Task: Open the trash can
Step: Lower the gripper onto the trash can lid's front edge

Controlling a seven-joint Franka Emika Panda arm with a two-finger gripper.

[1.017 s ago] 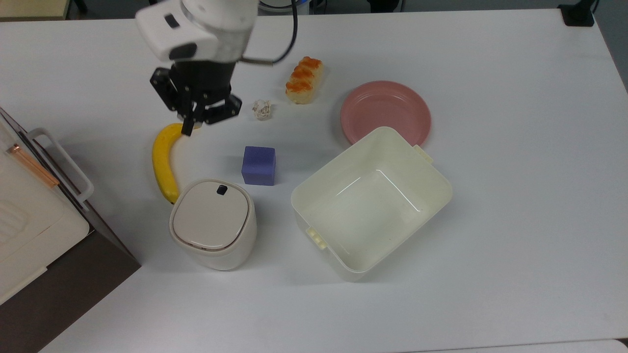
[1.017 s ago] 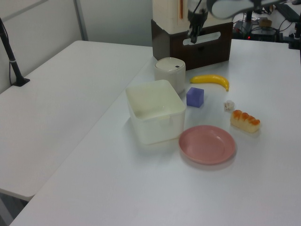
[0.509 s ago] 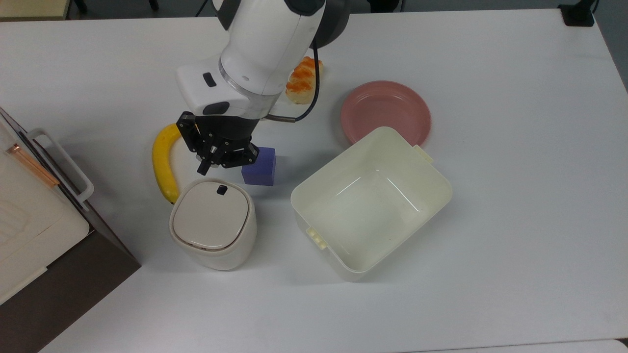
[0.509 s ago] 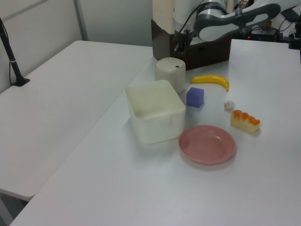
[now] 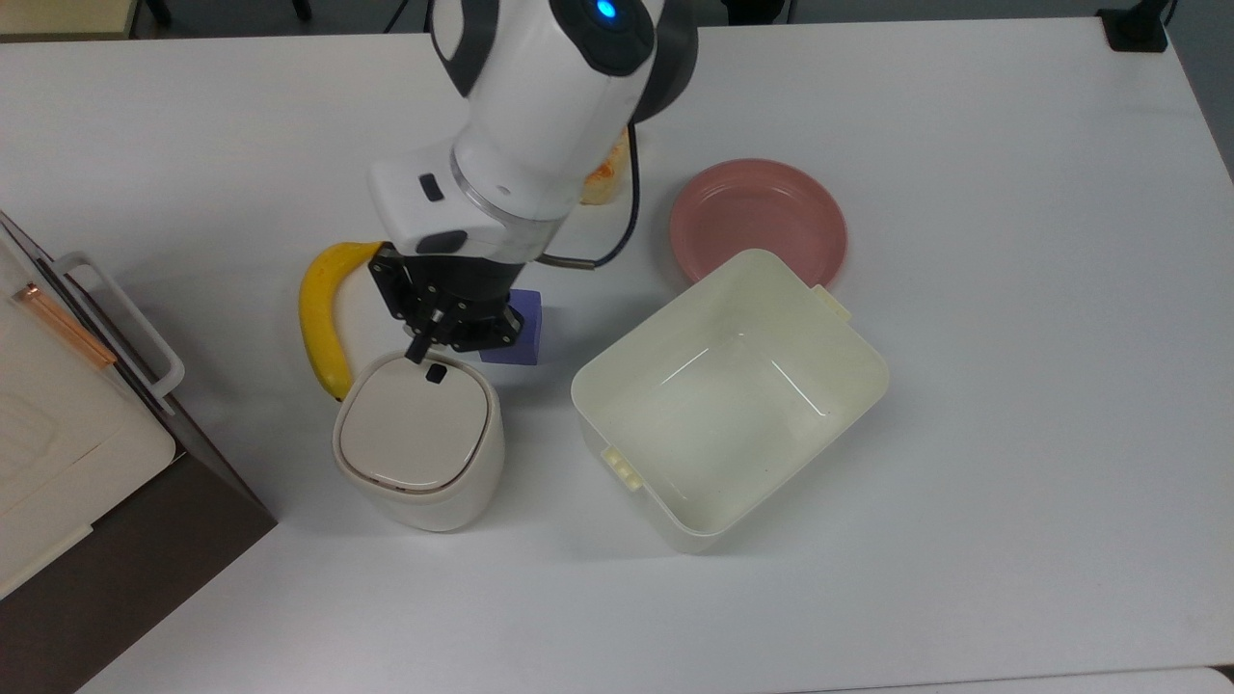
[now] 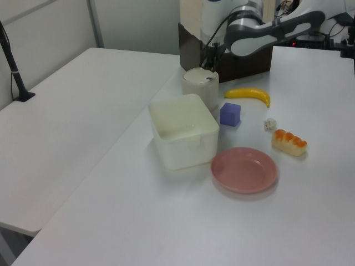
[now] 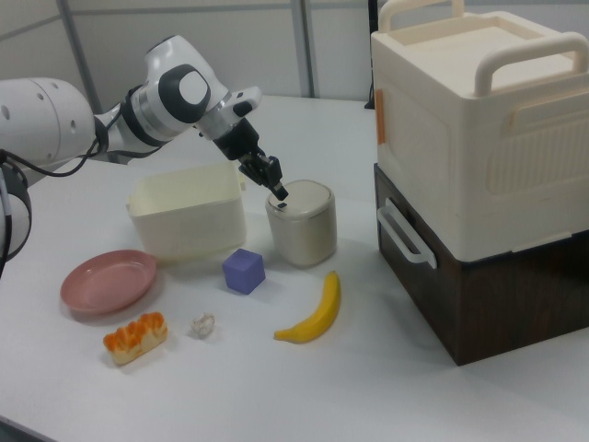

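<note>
**The room around your workspace**

You are working on a white table (image 5: 1012, 405) under even, soft light. In the left view, a second white table (image 6: 72, 127) stands just beside it, with a narrow seam between them and a black post (image 6: 12, 66) clamped at its far edge. Behind both tables you have pale grey wall panels (image 7: 230, 41) split by upright metal strips. In the top view, dark floor (image 5: 241, 14) shows past the table's upper edge.
</note>
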